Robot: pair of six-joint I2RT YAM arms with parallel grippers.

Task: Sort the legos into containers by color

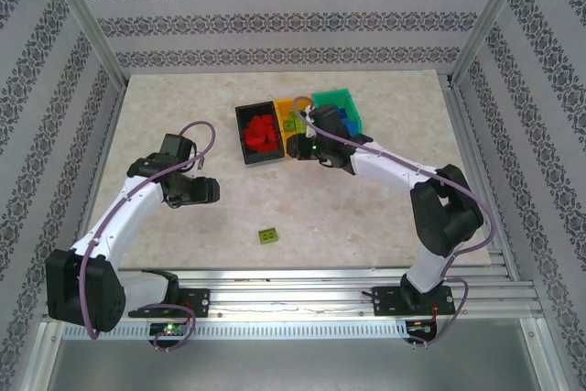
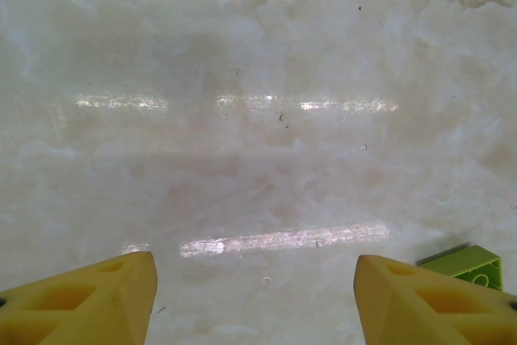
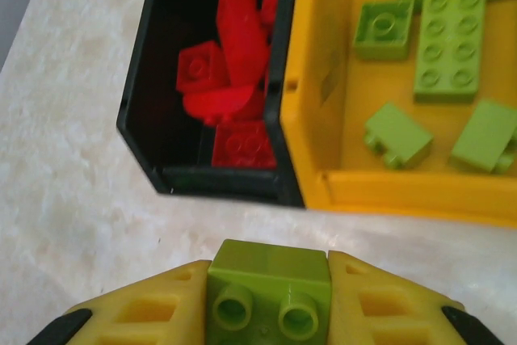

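Nearly done: red plastic bricks [image 3: 230, 54] in black plastic bin [image 3: 137, 131], lime bricks [image 3: 448, 46] in orange-yellow bin [image 3: 323, 78]. Right hand [image 3: 269, 280] clamps lime studded brick [image 3: 269, 268]; left hand [image 2: 254, 296] apart, empty; loose lime brick [image 1: 269, 236] on desk [image 1: 366, 217].

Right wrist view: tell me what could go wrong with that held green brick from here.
1. The right gripper holds the lime brick short of the bins, nearly in line with the wall between the black bin and the orange-yellow bin. Released early, it would likely land on the table.
2. Carried slightly left, it could join the red bricks.
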